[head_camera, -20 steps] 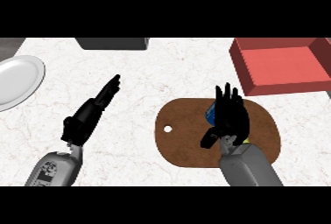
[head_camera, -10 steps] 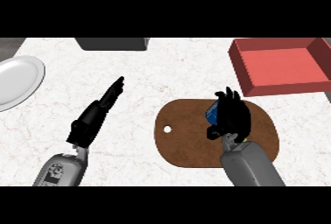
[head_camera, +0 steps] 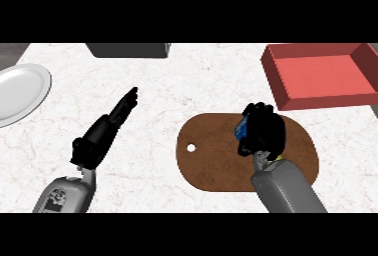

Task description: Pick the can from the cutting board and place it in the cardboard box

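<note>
I log my right hand (head_camera: 262,131) curled round the blue can (head_camera: 241,128) on the brown cutting board (head_camera: 214,160), label unreadable, axis hidden; left hand (head_camera: 103,132) straight-fingered over the tabletop (head_camera: 192,85); red box (head_camera: 321,75) well apart.

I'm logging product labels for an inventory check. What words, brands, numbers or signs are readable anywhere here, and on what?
None can be read.
Can: only a blue sliver shows beside the right hand curled round it; no lettering can be made out.
Left forearm: dark marks on the grey casing, too small to read.
Cutting board, red box, white plate: no text.
</note>
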You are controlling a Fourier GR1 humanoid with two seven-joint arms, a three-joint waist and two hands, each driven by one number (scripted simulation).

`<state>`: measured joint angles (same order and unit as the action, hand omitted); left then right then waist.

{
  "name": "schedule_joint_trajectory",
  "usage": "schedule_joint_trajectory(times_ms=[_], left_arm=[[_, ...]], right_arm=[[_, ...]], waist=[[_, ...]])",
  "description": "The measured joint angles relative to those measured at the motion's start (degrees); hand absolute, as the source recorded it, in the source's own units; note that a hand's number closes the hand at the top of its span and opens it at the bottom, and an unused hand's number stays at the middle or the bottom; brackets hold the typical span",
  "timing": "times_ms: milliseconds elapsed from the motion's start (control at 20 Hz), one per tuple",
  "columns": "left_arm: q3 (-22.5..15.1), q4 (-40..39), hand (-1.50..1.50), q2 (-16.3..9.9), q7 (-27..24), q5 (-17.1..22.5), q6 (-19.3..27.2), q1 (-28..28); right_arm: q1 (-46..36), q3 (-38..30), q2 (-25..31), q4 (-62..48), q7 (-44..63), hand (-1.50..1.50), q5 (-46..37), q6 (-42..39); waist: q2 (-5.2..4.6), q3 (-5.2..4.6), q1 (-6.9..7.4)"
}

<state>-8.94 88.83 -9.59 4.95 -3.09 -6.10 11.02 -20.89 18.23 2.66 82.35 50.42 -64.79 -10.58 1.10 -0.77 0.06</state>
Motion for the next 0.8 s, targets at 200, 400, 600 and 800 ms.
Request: schedule_joint_trajectory(times_ms=[200, 400, 600, 800], left_arm=[[0.54, -0.36, 0.00, -0.06, 0.22, -0.10, 0.02, 0.44], [0.90, -0.07, 0.00, -0.35, -0.15, -0.03, 0.03, -0.38], [0.52, 0.10, 0.00, -0.19, -0.87, -0.58, 0.12, -1.23], [0.37, 0.19, 0.00, 0.51, 0.33, -0.72, 0.19, -0.76]], right_arm=[[2.53, -0.13, 8.04, 2.12, -14.52, 1.50, 3.74, 1.05], [6.32, -0.73, 18.84, 5.02, -33.36, 1.50, 8.80, 2.46], [9.07, -6.67, 28.78, 5.06, -50.02, 1.50, 13.85, 6.98], [12.35, -13.70, 35.06, 6.02, -61.98, 1.50, 19.99, 9.04]], waist=[[-0.16, 0.29, -0.20], [-0.40, 0.59, -0.88], [-0.77, 0.74, -0.94], [-0.90, 0.79, -0.95]])
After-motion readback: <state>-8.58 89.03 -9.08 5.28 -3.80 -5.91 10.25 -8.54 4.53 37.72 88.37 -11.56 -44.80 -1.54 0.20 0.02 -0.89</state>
